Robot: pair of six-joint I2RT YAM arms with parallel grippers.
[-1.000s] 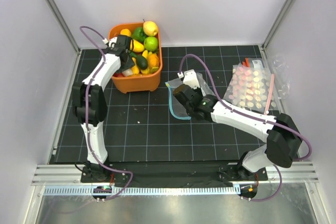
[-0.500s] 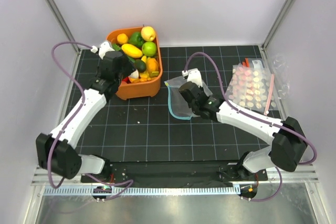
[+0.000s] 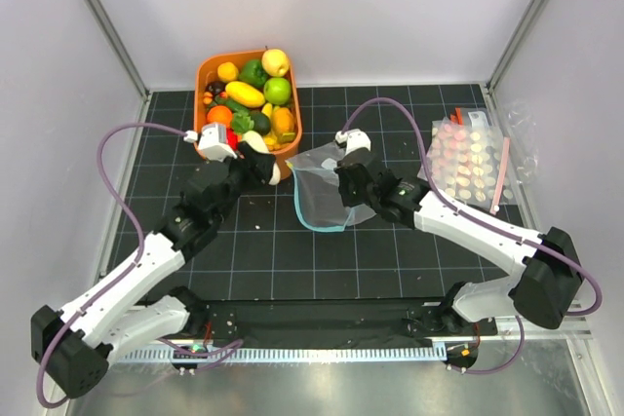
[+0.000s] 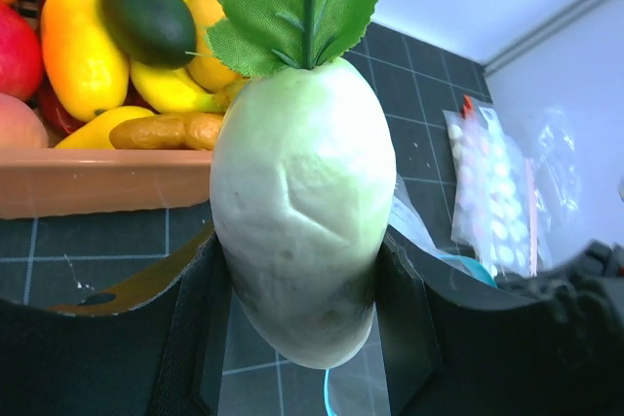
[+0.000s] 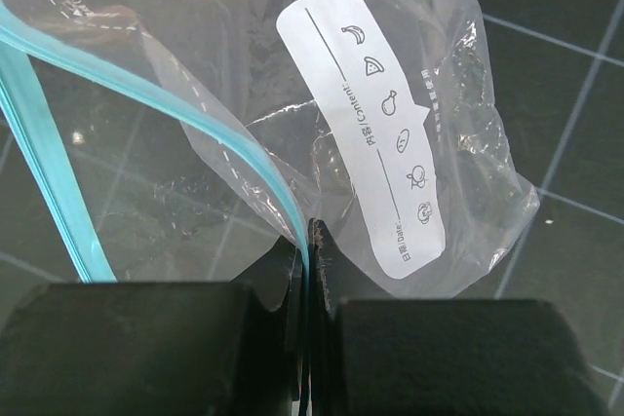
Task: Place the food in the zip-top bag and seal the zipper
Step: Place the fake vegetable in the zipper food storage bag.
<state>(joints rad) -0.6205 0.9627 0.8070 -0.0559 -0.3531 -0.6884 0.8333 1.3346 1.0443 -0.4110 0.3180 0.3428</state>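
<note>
Left claw (image 4: 302, 343) grips radish (image 4: 297, 231) just left of the bag (image 3: 317, 187), beside the basket (image 4: 97, 182), while right claw (image 5: 310, 270) pinches the zipper (image 5: 58, 211) edge, likely to prop the mouth open.

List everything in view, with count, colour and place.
radish: one, white with green leaves, in the left jaws, beside the bag
toy fruit: many, mixed colours, in the basket
basket: one, orange, far left
zip-top bag: one, clear, mat centre, pinched by the right jaws
zipper: one, teal, bag's edge
dotted packs: count unclear, clear with pink, far right
mat: one, black, gridded
left arm, right arm: white and black, near edge
</note>
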